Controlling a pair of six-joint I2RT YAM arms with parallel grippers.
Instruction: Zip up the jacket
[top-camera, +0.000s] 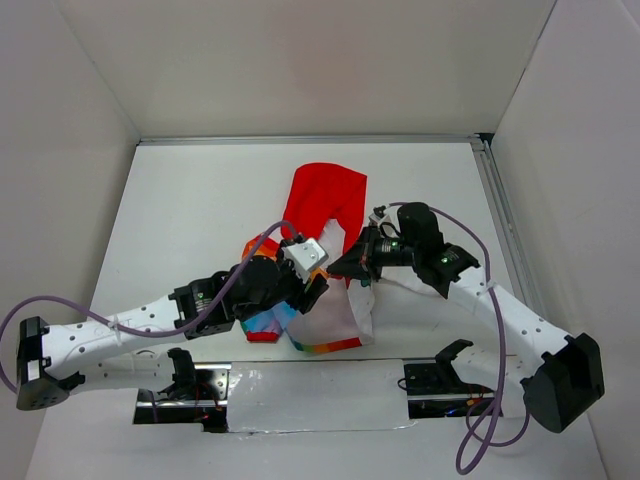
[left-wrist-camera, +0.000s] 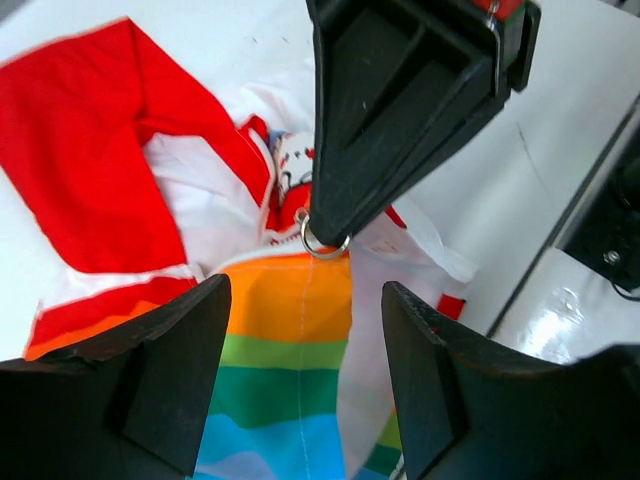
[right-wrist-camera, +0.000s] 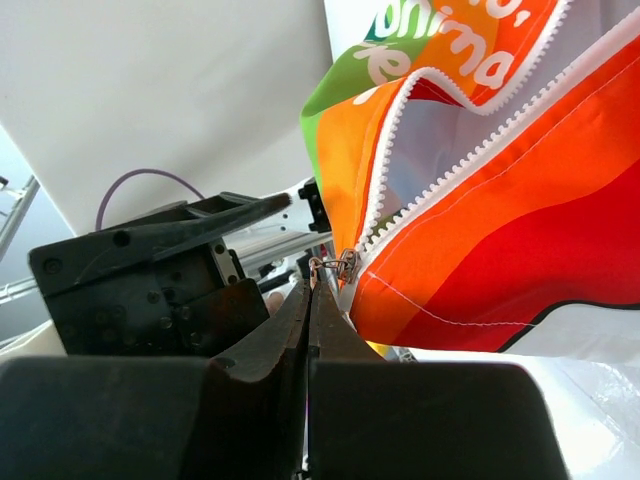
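Your right gripper (right-wrist-camera: 310, 292) is pinched shut on the zipper pull (right-wrist-camera: 338, 265). Your left gripper (left-wrist-camera: 303, 295) hangs wide open, holding nothing. The jacket (top-camera: 325, 200) lies mid-table between the arms and looks mostly unzipped, with the teeth (right-wrist-camera: 450, 95) past the pull left to join.

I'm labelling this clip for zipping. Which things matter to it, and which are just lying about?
For the job: jacket; zipper pull; right gripper, shut on the pull; left gripper, open over the rainbow front.
Not part of it: purple cable; shiny strip; table.
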